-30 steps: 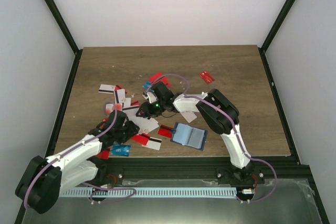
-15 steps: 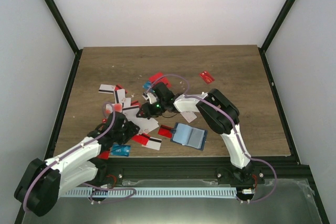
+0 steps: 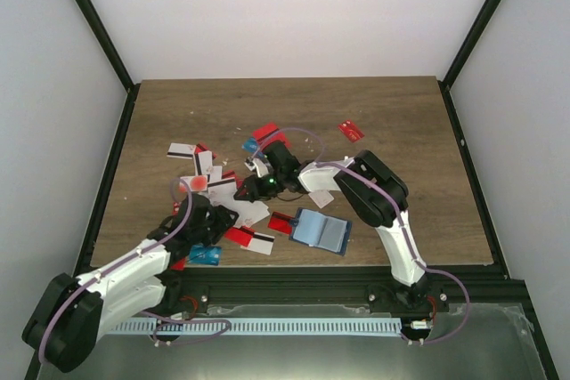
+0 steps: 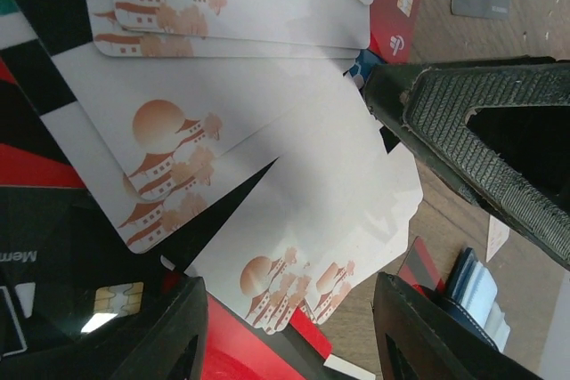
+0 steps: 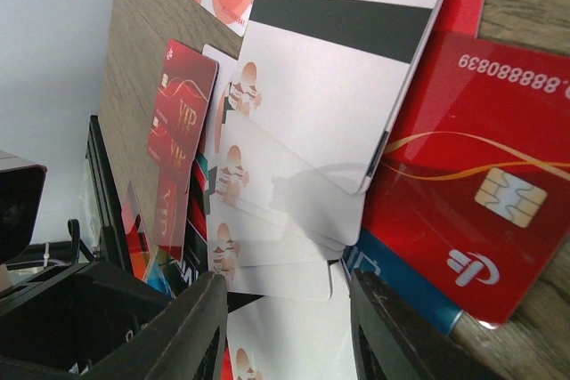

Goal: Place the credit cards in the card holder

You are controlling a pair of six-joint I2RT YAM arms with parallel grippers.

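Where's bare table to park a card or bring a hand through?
The far strip of table behind the card pile is bare, and so is the right side past the lone red card and the card holder. Centre-left is crowded: overlapping cards under the left gripper and right gripper.

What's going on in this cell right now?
Both arms are over the scattered credit cards on the table. The left end effector and right end effector hang open just above overlapping white ones; neither grips one. The card holder lies open near the front edge, beside the pile.
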